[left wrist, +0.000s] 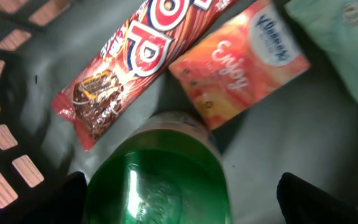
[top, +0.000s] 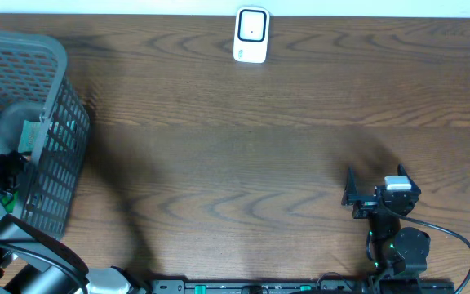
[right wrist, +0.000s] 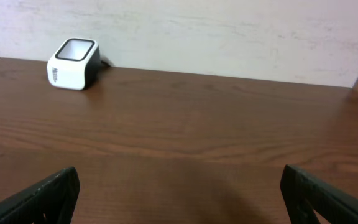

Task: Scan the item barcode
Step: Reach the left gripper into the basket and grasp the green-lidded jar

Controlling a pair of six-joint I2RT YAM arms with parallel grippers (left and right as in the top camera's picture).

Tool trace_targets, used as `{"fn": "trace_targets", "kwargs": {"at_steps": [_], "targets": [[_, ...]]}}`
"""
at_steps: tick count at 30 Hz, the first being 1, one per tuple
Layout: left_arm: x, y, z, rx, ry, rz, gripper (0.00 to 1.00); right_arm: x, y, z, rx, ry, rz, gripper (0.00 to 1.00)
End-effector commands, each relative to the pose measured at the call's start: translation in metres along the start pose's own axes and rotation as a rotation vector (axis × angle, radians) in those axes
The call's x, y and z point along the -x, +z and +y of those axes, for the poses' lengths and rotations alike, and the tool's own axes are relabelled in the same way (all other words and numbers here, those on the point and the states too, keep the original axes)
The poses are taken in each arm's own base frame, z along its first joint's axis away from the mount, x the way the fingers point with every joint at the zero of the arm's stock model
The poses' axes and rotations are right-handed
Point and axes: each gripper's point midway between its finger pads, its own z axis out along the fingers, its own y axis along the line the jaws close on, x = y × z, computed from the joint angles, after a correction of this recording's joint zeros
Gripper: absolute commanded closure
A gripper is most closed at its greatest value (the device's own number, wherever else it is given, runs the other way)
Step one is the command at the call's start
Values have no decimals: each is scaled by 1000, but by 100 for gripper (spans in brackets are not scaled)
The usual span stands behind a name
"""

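A brown wood-grain table (top: 259, 163) carries a grey plastic mesh basket (top: 59, 151) at its left edge and a small white box-shaped barcode scanner (top: 251, 34) at the far edge, the two well apart. No item is out of the basket or near the scanner. The task looks to be at its very start, with picking, carrying and presenting a barcode all left to do.

The left arm reaches down into the basket. The left gripper (left wrist: 191, 202) is wide open and empty, hanging just above a green plastic bottle (left wrist: 160, 180), probably the item it will pick. Beside the bottle lie a red chocolate-bar wrapper (left wrist: 129, 56), an orange printed carton (left wrist: 241, 68) and a pale green soft pack (left wrist: 340, 43).

The right arm sits folded low at the near right of the table. The right gripper (right wrist: 182, 199) is spread open over bare wood, holding nothing and facing the scanner across the table.
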Motion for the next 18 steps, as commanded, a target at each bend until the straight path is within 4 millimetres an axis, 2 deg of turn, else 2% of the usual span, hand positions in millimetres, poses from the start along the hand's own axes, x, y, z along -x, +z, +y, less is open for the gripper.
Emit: {"fn": "trace_targets", "kwargs": {"at_steps": [1,6,14,18], "targets": [[-4,8,8,-1,-52,16,2,-2,0,-3,-12,0,5,1],[-7,16,20,6,-120,35,2,-2,0,-3,-12,0,5,1],[-32,59,18,18,-177,196,2,-1,0,-3,-12,0,5,1],[-35,65,18,20,-178,216,2,-2,0,-3,-12,0,5,1]]}}
